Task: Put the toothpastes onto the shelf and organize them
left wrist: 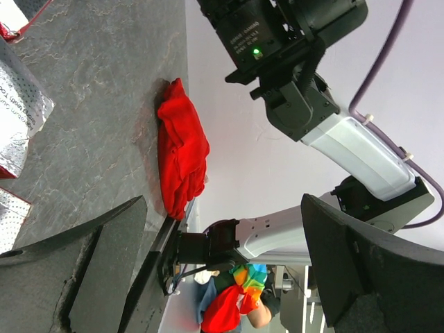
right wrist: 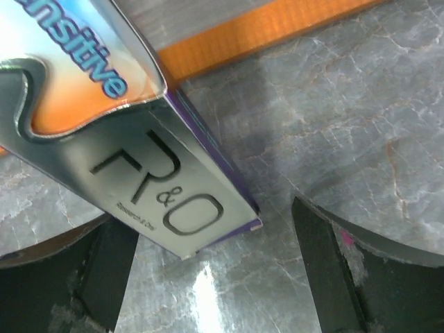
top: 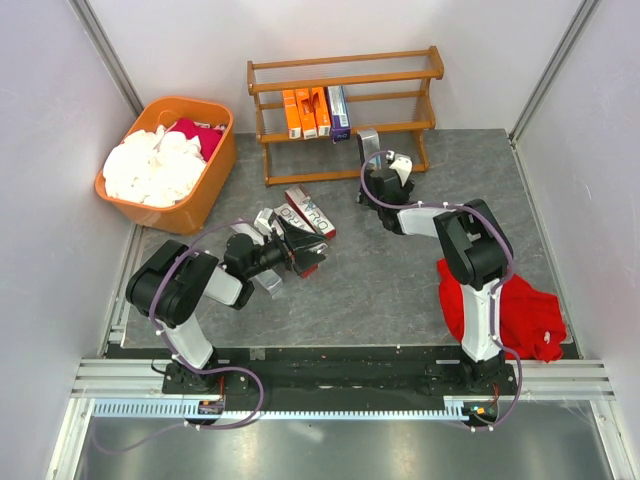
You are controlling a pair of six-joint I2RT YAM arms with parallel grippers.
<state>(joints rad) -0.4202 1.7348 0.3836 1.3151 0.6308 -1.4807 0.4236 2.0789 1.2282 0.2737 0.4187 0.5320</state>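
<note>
The wooden shelf stands at the back. Three orange toothpastes and a purple-and-white one stand on its middle tier. Red-and-silver toothpastes lie on the table in front of it, and they show at the left edge of the left wrist view. My left gripper is open and empty, turned on its side above them. A silver-grey carton stands tilted by the shelf's bottom rail. Its "R&O" end lies between my right gripper's open fingers, with a wide gap on the right.
An orange plastic tub with white and red cloths stands at the back left. A red cloth lies at the near right beside the right arm's base, also in the left wrist view. White walls close the table in.
</note>
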